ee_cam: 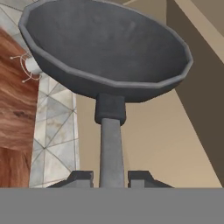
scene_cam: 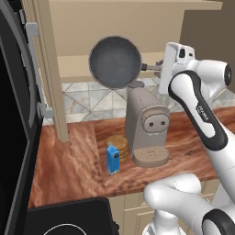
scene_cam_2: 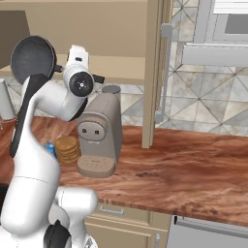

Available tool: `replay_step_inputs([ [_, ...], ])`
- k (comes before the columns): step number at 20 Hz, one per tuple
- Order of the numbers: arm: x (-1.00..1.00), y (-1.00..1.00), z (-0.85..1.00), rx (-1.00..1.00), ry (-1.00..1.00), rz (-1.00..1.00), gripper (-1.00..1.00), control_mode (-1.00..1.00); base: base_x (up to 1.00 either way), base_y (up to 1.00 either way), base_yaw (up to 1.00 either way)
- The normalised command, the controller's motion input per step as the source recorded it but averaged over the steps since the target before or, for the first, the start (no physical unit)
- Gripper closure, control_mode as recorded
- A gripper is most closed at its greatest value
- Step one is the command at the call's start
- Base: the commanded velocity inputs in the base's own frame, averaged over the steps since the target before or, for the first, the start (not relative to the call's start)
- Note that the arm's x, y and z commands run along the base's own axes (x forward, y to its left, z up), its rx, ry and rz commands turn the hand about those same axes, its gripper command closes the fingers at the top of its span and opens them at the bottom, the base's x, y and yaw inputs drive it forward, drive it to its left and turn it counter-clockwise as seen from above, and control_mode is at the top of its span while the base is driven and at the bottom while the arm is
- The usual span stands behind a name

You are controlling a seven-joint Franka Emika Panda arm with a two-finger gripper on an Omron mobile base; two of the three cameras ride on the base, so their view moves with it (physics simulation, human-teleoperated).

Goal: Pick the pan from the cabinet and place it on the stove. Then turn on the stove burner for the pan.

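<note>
The gripper point(ee_cam: 111, 177) is closed on the thin handle of the pan point(scene_cam: 114, 61), holding it up in the air in front of the open cabinet point(scene_cam: 137, 27). Right under the pan stands a tan coffee machine point(scene_cam: 147, 126), with a blue carton point(scene_cam: 113, 159) and a stack of cookies point(scene_cam: 118, 145) beside it on the wooden counter point(scene_cam: 69, 165). The left base view shows a corner of the stove point(scene_cam: 69, 222). The right base view shows a window point(scene_cam_2: 227, 29).

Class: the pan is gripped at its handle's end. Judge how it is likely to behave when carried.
The pan looks rigid, so unlikely to flex. Held far out on its thin handle by the gripper, the bowl may sag or twist. It looks smooth, possibly slippery.
</note>
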Motion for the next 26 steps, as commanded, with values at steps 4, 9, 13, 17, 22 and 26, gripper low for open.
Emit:
replay_step_inputs([
  [4, 0.0, 0.0, 0.0, 0.0, 0.0, 0.0, 1.0, -1.0, 0.0, 0.0, 0.0],
  [9, 0.0, 0.0, 0.0, 0.0, 0.0, 0.0, 1.0, -1.0, 0.0, 0.0, 0.0],
  [13, -0.04, 0.0, 0.0, 0.0, 0.0, 0.0, 1.0, -1.0, 0.0, 0.0, 0.0],
  [17, -0.23, 0.0, -0.09, 0.0, 0.02, -0.03, 1.0, -1.0, 0.0, 0.0, 0.0],
  [22, -0.31, -0.07, -0.13, 0.0, 0.0, -0.03, 1.0, -1.0, 0.0, 0.0, 0.0],
  [26, -0.22, 0.0, -0.1, 0.0, 0.0, -0.03, 1.0, -1.0, 0.0, 0.0, 0.0],
])
